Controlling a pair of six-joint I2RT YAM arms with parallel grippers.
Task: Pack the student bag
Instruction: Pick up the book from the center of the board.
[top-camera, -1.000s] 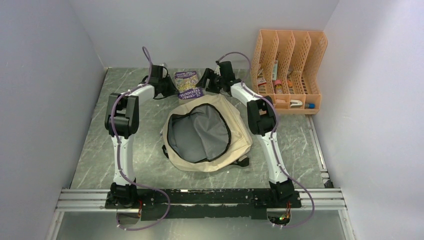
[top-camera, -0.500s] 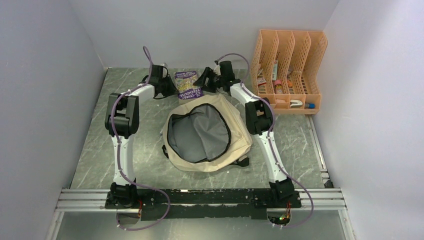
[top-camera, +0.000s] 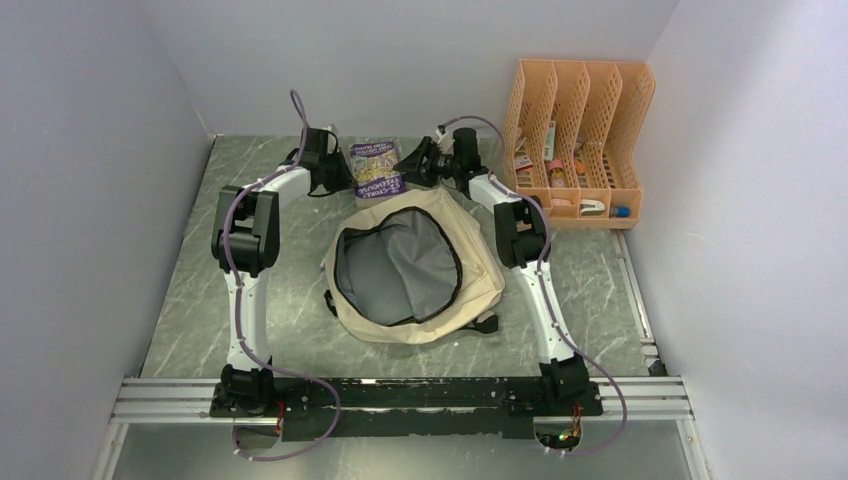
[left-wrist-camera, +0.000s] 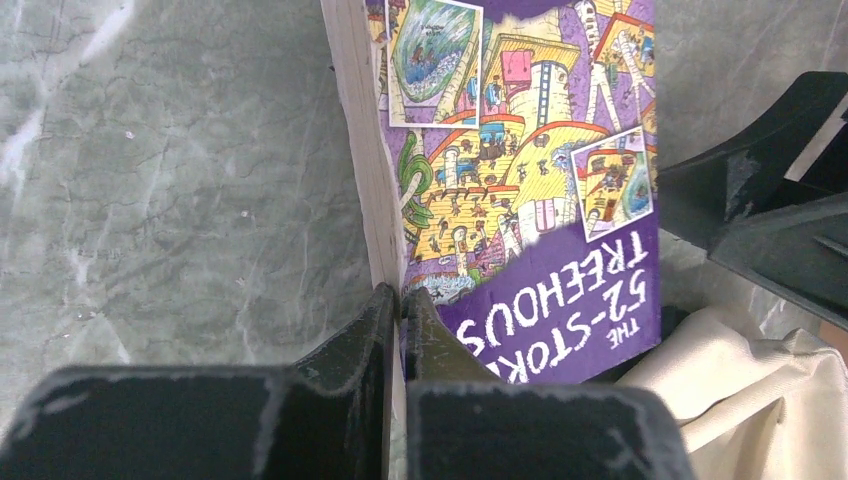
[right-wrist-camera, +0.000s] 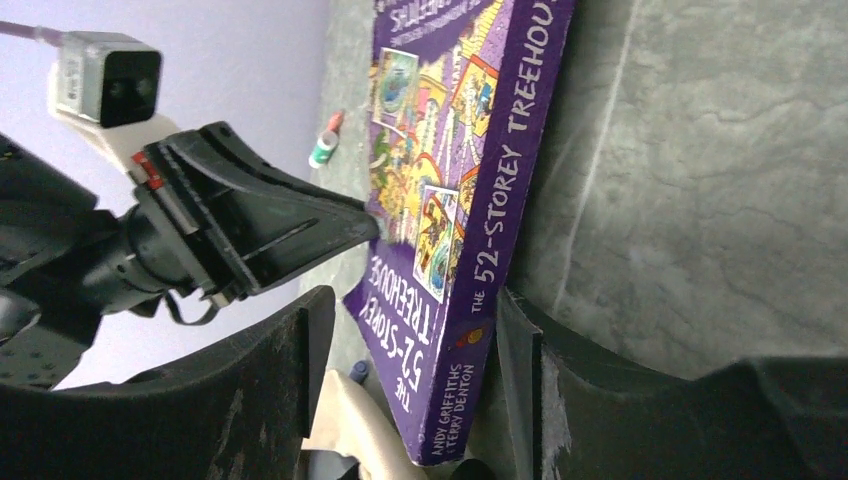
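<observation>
The student bag (top-camera: 470, 262) lies open in the middle of the table, its dark grey lining facing up. Just behind it a purple book (top-camera: 375, 172) is tilted up off the table. My left gripper (left-wrist-camera: 402, 300) is shut on the thin front cover at the book's (left-wrist-camera: 520, 180) page edge. My right gripper (right-wrist-camera: 410, 335) straddles the book's (right-wrist-camera: 450, 230) spine corner. One finger (right-wrist-camera: 515, 340) sits against the spine, and the other finger (right-wrist-camera: 300, 340) stands apart from the cover. Cream bag fabric (left-wrist-camera: 740, 370) shows below the book.
An orange perforated file organizer (top-camera: 580, 140) with small items in it stands at the back right. A small capped tube (right-wrist-camera: 325, 140) lies on the table beyond the book. A blue cap (right-wrist-camera: 357, 372) shows beside the bag's edge. Grey walls enclose three sides.
My right wrist has shifted slightly right and its jaws have narrowed around the book's spine. The book has tipped up a little. The left gripper keeps its hold.
</observation>
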